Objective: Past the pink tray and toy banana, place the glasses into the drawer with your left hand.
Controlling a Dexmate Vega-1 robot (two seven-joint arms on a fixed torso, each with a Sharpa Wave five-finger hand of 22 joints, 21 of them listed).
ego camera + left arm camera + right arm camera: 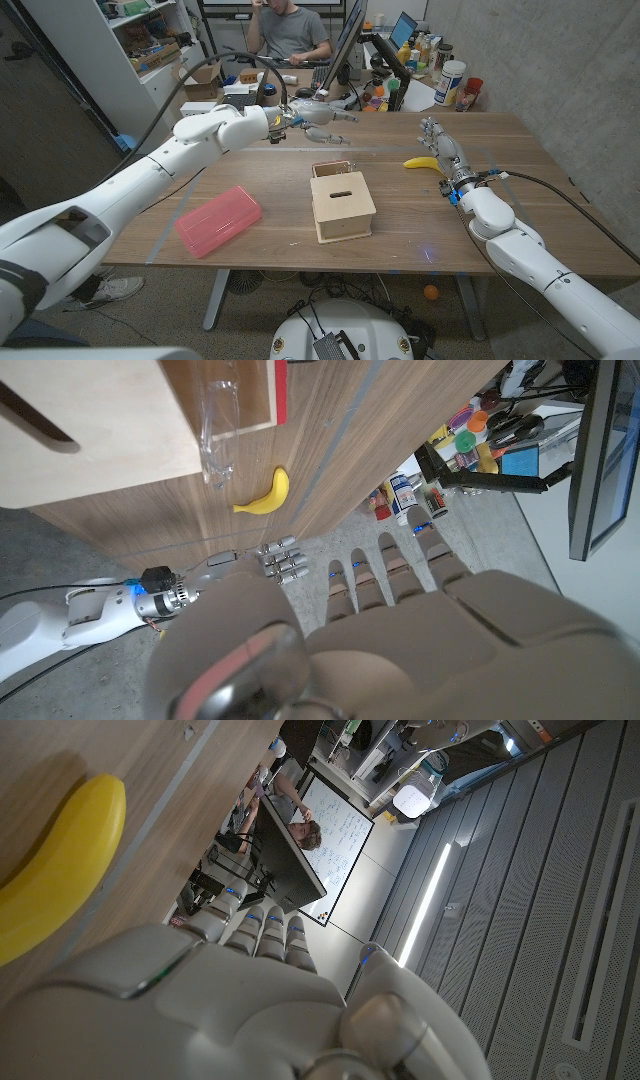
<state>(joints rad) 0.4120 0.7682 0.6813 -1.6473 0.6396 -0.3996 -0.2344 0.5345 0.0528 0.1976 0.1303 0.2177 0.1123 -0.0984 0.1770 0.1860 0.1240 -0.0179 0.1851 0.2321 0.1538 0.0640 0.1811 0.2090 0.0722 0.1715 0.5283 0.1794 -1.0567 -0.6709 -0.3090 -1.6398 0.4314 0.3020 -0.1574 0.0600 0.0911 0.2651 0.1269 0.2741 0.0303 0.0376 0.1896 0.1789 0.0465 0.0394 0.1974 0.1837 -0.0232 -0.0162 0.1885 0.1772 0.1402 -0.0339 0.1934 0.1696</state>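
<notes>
A light wooden box (343, 205) stands mid-table with its small drawer (332, 168) pulled out on the far side. In the left wrist view the clear glasses (215, 435) lie in the drawer (255, 395), one end poking over its edge. My left hand (318, 113) hovers beyond the drawer above the far part of the table, fingers spread and holding nothing; its back shows as my left hand (400, 640). The pink tray (218, 220) lies left of the box. The toy banana (422, 162) (265, 493) (55, 870) lies to the right, next to my right hand (442, 148) (280, 555) (250, 1000), which stands with fingers straight and empty.
A person (290, 30) sits behind the table at a desk with monitors. A white tub (450, 82), a red cup (470, 92) and bottles crowd the far right corner. A black cable (165, 110) loops over my left arm. Shelves (140, 40) stand at the far left.
</notes>
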